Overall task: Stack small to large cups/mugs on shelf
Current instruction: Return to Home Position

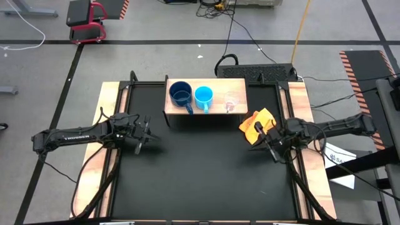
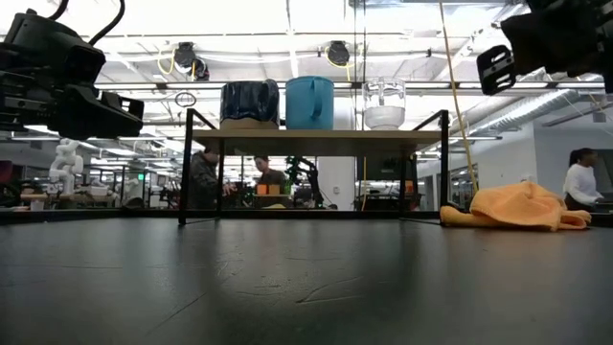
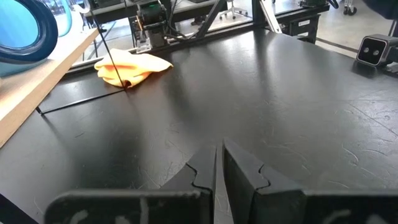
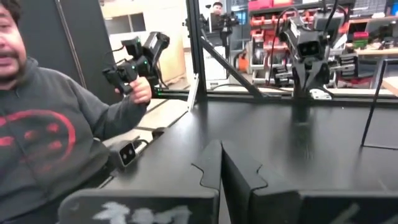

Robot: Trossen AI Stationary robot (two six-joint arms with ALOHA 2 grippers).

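Observation:
Three cups stand in a row on the shelf's light wooden top [image 1: 215, 84] at the table's far side: a dark navy mug [image 1: 180, 94], a sky-blue mug [image 1: 204, 97] and a small clear glass cup [image 1: 231, 101]. Each rests upright on its base, as the low view shows for the navy mug [image 2: 249, 103], the sky-blue mug [image 2: 309, 103] and the glass cup [image 2: 384, 105]. My left gripper [image 1: 149, 132] hovers shut over the table's left side, fingers [image 3: 205, 168] holding nothing. My right gripper [image 1: 257, 140] hovers shut at the right, near the orange cloth [image 1: 258, 122], also holding nothing [image 4: 221, 165].
The orange cloth [image 2: 517, 206] lies crumpled on the black tabletop to the right of the shelf. Pale wooden planks [image 1: 109, 112] run along both table sides. A person [image 4: 43, 124] holding a handheld device sits beyond the table's near side. Bare black tabletop [image 1: 200, 169] lies between the arms.

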